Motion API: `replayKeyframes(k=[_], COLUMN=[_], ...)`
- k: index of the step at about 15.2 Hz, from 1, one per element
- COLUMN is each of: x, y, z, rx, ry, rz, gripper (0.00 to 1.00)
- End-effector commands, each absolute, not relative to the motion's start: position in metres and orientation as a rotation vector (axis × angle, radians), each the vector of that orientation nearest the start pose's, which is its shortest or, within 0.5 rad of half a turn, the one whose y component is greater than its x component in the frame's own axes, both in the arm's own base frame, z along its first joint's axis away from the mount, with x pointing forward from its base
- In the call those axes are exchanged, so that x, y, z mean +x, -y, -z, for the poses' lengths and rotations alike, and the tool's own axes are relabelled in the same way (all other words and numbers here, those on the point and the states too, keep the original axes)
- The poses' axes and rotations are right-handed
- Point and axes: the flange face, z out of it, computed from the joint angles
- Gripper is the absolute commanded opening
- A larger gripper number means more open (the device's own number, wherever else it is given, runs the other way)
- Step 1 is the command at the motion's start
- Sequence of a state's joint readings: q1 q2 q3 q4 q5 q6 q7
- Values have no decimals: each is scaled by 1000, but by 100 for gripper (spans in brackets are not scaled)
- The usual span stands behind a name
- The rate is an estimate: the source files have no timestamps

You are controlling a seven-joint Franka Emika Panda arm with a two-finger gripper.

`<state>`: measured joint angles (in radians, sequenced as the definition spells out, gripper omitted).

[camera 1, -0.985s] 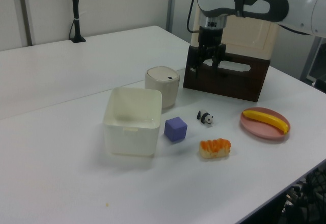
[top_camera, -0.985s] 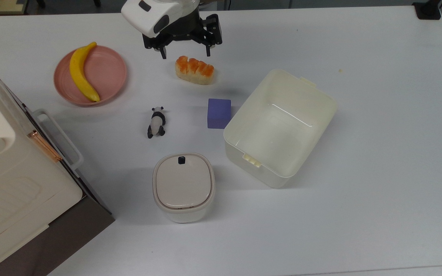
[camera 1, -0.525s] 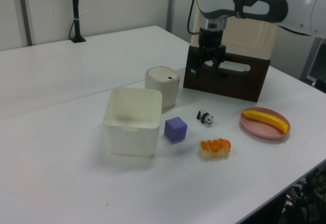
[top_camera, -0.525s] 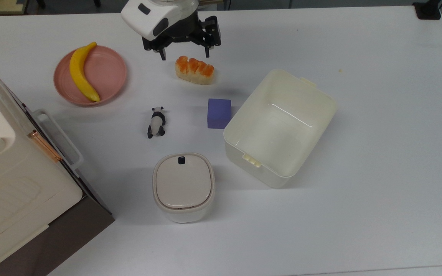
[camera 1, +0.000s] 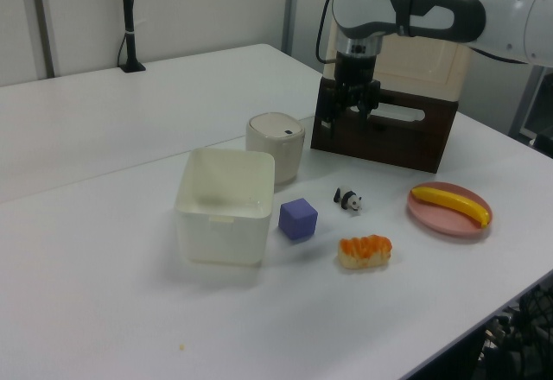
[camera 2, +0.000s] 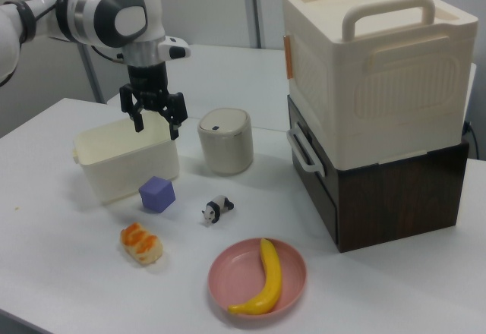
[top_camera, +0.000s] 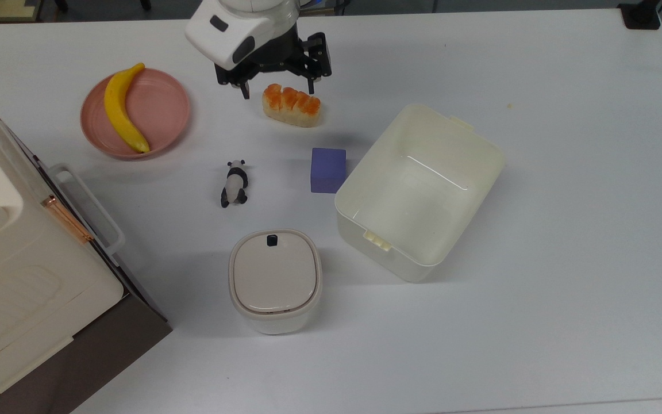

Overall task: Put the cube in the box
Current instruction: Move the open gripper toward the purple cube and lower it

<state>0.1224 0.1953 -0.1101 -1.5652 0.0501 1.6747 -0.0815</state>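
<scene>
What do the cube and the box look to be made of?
The cube: matte purple-blue, evenly coloured with no glare; probably foam or painted wood, not certain. The box: cream-white plastic, seemingly slightly translucent, with smooth moulded rim, rounded corners and a faint sheen inside.

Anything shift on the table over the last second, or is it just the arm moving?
Just the arm. In the top view the open, empty pincer has edged toward the orange-topped bun and the cube; its fingertips now flank the bun's far edge. Nothing was grasped or released. The cube, box, panda, banana and lidded container stayed put.
</scene>
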Motion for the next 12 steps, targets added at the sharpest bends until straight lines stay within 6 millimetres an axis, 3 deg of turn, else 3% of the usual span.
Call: replayKeyframes(k=[1, 8, 12], x=[614, 631, 641], y=[-20, -48, -65], z=[-495, -427, -407], rx=[-3099, -3067, -3061], ry=[290, 599, 663], rz=[-90, -80, -28], gripper=[100, 100, 100])
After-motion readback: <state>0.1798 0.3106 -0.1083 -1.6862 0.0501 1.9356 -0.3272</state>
